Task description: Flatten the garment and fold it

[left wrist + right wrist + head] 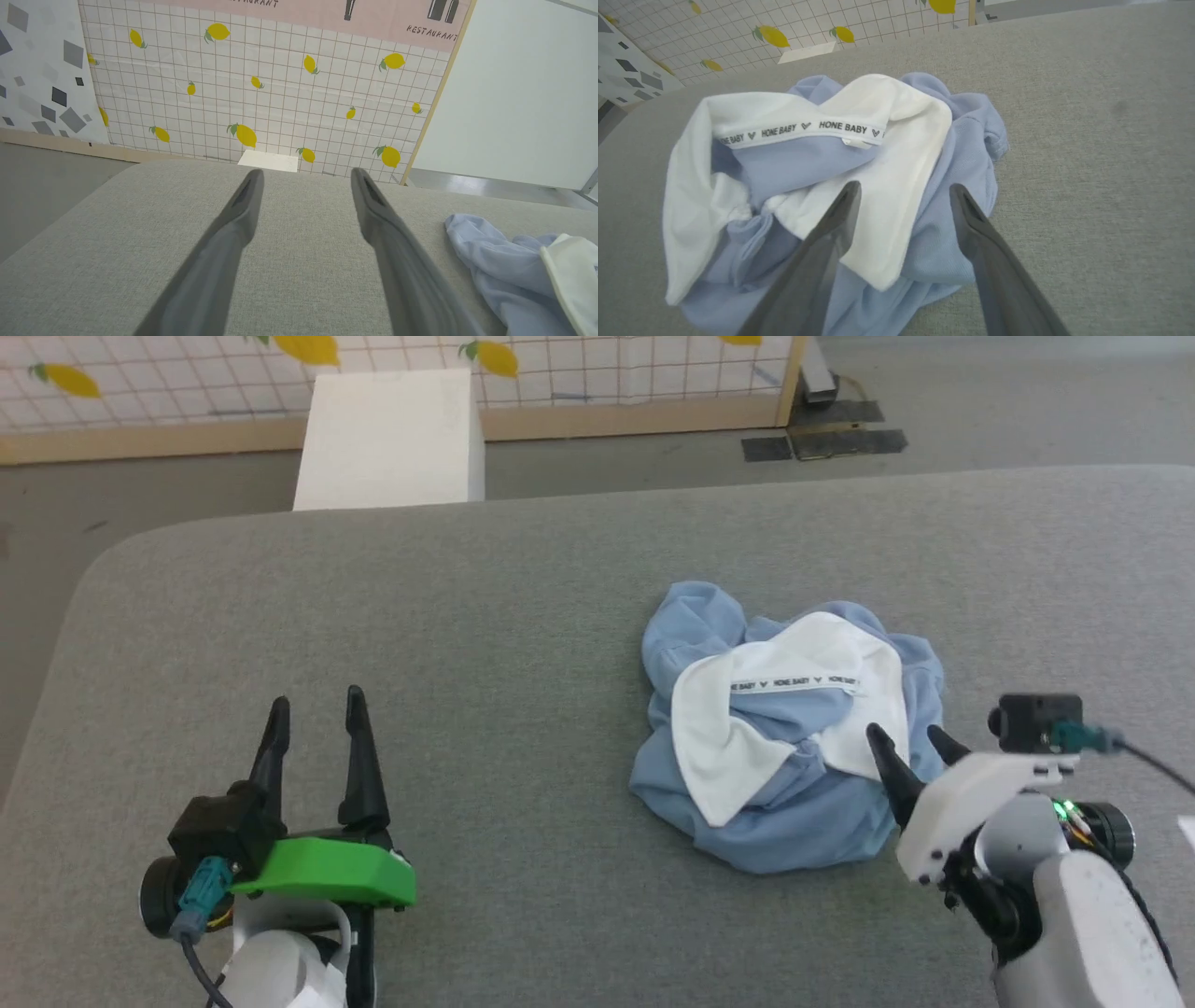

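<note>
The garment lies crumpled in a heap on the grey table, light blue with a white collar panel carrying a line of small dark text. My right gripper is open, hovering at the heap's near right edge with its fingertips over the cloth. In the right wrist view the garment spreads under my right gripper, whose fingers hold nothing. My left gripper is open over bare table far left of the heap. In the left wrist view, my left gripper is above the surface, and the garment shows at the lower right.
The grey fabric-covered table has a rounded far-left corner and a far edge. Beyond it stands a white block before a lemon-patterned grid wall. Grey floor lies around.
</note>
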Controlling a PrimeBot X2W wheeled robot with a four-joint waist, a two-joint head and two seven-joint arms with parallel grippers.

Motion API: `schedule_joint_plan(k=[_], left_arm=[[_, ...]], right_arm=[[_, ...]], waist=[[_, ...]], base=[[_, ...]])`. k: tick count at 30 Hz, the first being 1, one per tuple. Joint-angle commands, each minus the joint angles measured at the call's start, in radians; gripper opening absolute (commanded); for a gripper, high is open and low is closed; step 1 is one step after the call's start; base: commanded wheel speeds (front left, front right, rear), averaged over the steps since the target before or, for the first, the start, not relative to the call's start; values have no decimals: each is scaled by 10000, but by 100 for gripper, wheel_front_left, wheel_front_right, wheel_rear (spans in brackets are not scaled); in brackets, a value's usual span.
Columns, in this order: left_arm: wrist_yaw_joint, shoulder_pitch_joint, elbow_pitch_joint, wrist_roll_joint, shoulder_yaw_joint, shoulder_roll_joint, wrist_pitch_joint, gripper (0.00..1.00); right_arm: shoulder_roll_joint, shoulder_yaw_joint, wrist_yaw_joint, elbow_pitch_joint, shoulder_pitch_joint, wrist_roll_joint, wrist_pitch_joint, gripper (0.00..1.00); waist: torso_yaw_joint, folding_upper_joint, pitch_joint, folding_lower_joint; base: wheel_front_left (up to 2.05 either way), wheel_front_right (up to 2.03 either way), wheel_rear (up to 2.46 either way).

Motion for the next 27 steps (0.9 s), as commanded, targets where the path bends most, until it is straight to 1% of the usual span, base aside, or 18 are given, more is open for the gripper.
schedule_joint_plan(k=[1,4,6,7,8,11,15,18,20,23,25,26,27], left_arm=[[-96,43,-9,178,41,-77,-35,100],[-239,-28,57,272,102,-189,-35,100],[-311,-65,102,295,145,-238,-35,100],[-340,-74,128,310,160,-254,-35,100],[-376,-80,168,314,180,-271,-35,100],[-448,-73,260,344,245,-300,-35,100],[-510,9,368,383,353,-320,-35,100],[-541,71,392,425,405,-328,-35,100],[-578,92,399,447,419,-331,-35,100],[-594,125,409,465,410,-334,-35,100],[-638,131,450,437,342,-335,-35,100],[-652,132,480,417,303,-336,-35,100],[-650,134,493,409,283,-336,-35,100]], right_arm=[[1,-88,-15,187,-315,239,393,100],[1,-59,-15,640,-774,343,1626,100],[1,67,-15,686,-962,415,2124,99],[1,138,-15,671,-1014,436,2271,31],[1,299,-15,547,-1058,470,2307,0],[1,439,-15,113,-1018,501,1985,0],[1,179,-15,-987,-663,271,949,0],[1,-848,-15,-1933,-179,-249,106,0],[1,-1707,-15,-2307,200,-418,-108,0],[1,-2890,-15,-2392,754,-443,31,0],[1,-3565,-15,-2113,1162,-497,447,0],[1,-3806,-15,-1879,1372,-406,795,4],[1,-3920,-15,-1741,1523,-388,1017,36]], waist=[[201,0,189,0],[312,0,277,0],[354,0,308,0],[365,0,313,0],[374,0,312,0],[366,0,252,0],[278,0,79,0],[166,0,-44,0],[85,0,-103,0],[-45,0,-158,0],[-121,0,-185,0],[-161,0,-197,0],[-202,0,-208,0]], base=[[0,0,0],[0,0,0],[0,0,0],[0,0,0],[0,0,0],[0,0,0],[0,0,0],[0,0,0],[0,0,0],[0,0,0],[0,0,0],[0,0,0],[0,0,0]])
